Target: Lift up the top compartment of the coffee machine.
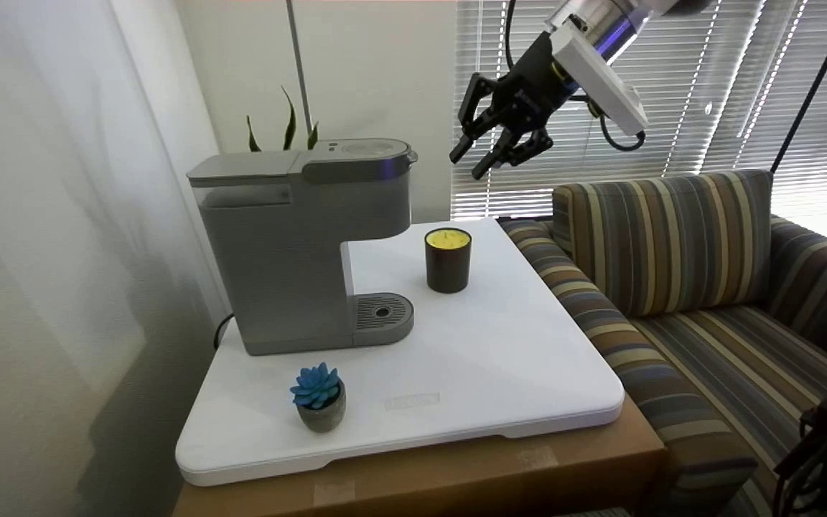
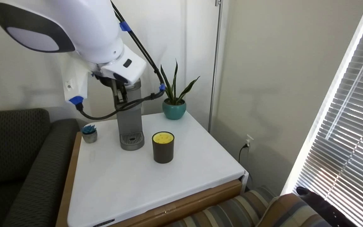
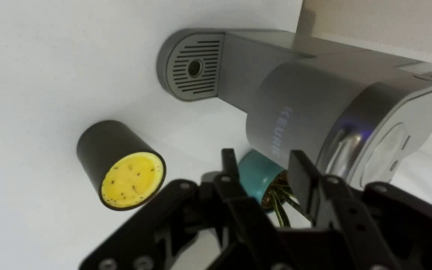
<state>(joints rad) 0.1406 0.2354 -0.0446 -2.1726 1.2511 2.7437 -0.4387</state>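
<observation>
A: Where does the gripper point(image 1: 472, 159) hang?
B: In midair before a grey coffee machine point(image 1: 270, 266), its fingers point(image 1: 461, 148) parted; an exterior view shows open air between their tips and the machine.
A: And the top compartment point(image 1: 367, 149)?
B: Lowered, flat atop the machine, its rounded front above the drip tray point(image 1: 383, 319).
A: What edges the space?
B: A dark, yellow-topped candle jar point(image 1: 448, 269), upright and apart from the machine. The wrist view catches a teal plant pot point(image 3: 256, 174) in the gap between the fingers; a blue succulent point(image 1: 316, 388) stands near the rim of the white tabletop point(image 1: 514, 345).
A: The surface itself?
B: Rounded at its corners, it lies over a brown base point(image 1: 456, 470) marked with strips of tape point(image 1: 334, 492).
A: And the room?
B: A striped armchair point(image 1: 665, 244) sits just beside the tabletop, bright blinds point(image 1: 729, 122) hanging behind it. In an exterior view, a dark sofa point(image 2: 11, 142) lines another side, while a cord point(image 2: 241, 149) runs from a wall outlet point(image 2: 248, 138).
</observation>
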